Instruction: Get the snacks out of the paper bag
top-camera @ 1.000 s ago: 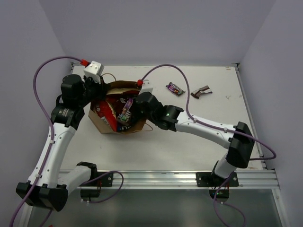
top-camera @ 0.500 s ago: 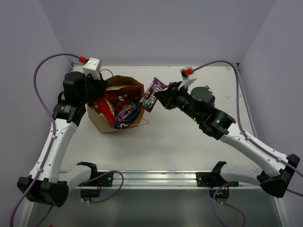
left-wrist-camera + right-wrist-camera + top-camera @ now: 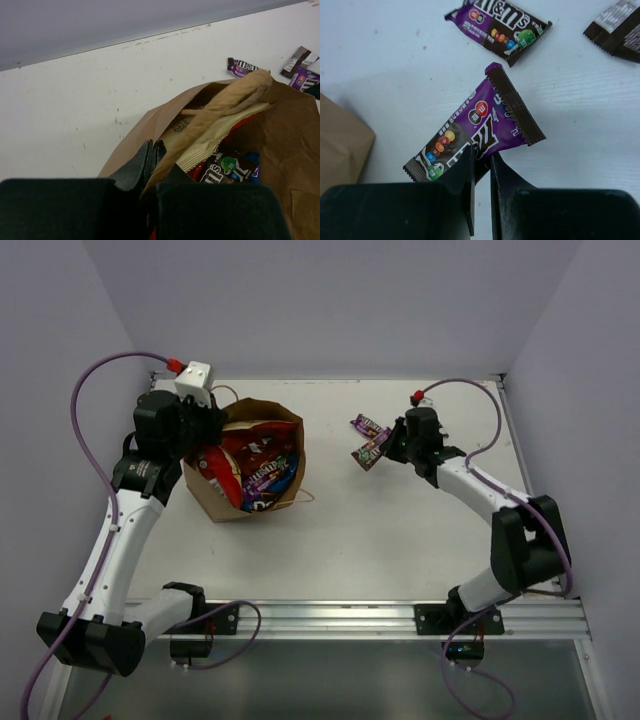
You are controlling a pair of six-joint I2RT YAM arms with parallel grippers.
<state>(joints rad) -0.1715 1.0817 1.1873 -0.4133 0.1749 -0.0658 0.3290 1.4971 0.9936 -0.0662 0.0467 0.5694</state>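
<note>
The brown paper bag (image 3: 218, 502) stands open at the table's left, with red chip bags (image 3: 243, 452) and a dark M&M's packet (image 3: 264, 480) inside. My left gripper (image 3: 207, 426) is shut on the bag's rim beside the twisted handle (image 3: 235, 95), its fingertips (image 3: 146, 152) pinching the paper wall. My right gripper (image 3: 481, 162) is shut on a purple M&M's packet (image 3: 485, 120), held low over the table right of the bag. In the top view this packet (image 3: 369, 450) hangs at the right gripper (image 3: 385, 445).
Another M&M's packet (image 3: 366, 425) lies on the table just beyond the held one, also in the right wrist view (image 3: 500, 22). A brown candy bar (image 3: 617, 30) lies further right. The bag's corner (image 3: 340, 145) shows at left.
My right arm has drawn the purple packet out of the bag and swung it right, toward the candy lying on the table. The left gripper keeps its hold on the bag.
</note>
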